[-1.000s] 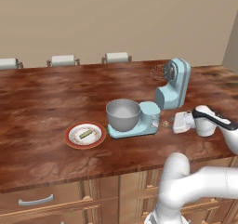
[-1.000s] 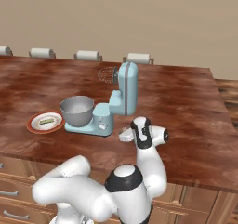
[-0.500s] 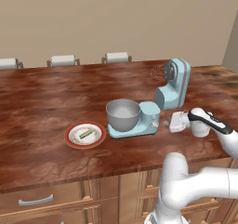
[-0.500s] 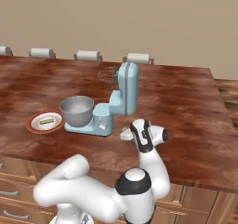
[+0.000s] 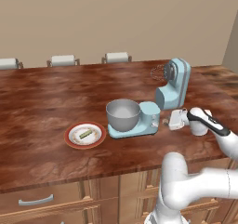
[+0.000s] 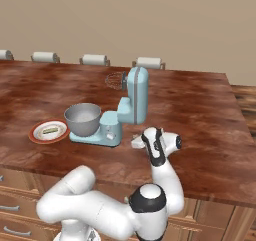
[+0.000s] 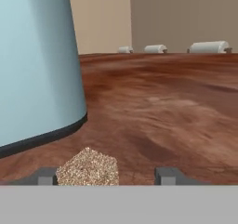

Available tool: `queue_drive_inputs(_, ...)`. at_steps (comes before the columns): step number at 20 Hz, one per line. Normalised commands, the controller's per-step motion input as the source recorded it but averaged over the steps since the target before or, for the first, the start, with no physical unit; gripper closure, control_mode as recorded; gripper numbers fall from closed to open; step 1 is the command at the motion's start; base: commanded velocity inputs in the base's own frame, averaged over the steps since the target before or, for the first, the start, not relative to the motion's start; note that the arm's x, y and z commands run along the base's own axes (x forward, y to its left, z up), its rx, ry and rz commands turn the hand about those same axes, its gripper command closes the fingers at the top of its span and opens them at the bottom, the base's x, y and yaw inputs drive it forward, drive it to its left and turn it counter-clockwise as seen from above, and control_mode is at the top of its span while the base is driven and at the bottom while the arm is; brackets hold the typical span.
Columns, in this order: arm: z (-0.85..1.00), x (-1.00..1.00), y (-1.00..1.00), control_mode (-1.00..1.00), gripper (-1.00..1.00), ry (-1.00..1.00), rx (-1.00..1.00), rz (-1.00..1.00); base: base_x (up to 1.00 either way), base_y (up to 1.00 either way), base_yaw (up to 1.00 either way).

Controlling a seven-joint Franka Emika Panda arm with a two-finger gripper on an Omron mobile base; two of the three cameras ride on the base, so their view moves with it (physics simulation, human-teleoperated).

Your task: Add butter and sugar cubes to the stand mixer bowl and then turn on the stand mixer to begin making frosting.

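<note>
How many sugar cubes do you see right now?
1: a sugar cube lies on the counter between the pincer tips, beside the stand mixer. Others may be hidden.

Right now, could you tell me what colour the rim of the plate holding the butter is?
Red, around a white plate; clearest in the left base view.

The stand mixer (image 5: 174, 83) stands on the counter (image 5: 42, 102), its base carrying the stand mixer bowl (image 5: 123, 115) at the front. A plate (image 5: 69, 139) lies left of the stand mixer bowl, holding the butter (image 5: 85, 134). A sugar cube (image 7: 88, 168) rests on the counter just right of the stand mixer base, between the gripper (image 7: 106, 176) fingertips. Chairs (image 5: 62, 60) line the counter's far edge.
</note>
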Motion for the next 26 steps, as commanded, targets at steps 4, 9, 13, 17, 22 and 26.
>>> queue_drive_inputs(4, -0.31, 0.00, 0.07, -1.00, 1.00, 0.00, 0.00, 0.00, 0.00, 0.00, 0.00)
queue_drive_inputs(9, -0.02, -0.28, -0.01, -1.00, 1.00, -0.05, 0.00, -0.01, 0.00, 0.00, 0.00)
queue_drive_inputs(13, 0.24, -0.94, -0.22, -1.00, 1.00, -0.12, 0.00, -0.03, 0.00, 0.00, 0.00)
queue_drive_inputs(17, 0.71, -1.00, -0.19, -1.00, 1.00, -0.15, 0.00, -0.02, 0.00, 0.00, 0.00)
queue_drive_inputs(22, 1.00, -0.92, 0.00, -1.00, 1.00, -0.05, -0.06, -0.07, 0.00, 0.00, 0.00)
queue_drive_inputs(26, 0.91, -0.99, 0.00, -1.00, 1.00, 0.00, -0.11, -0.09, 0.00, 0.00, 0.00)
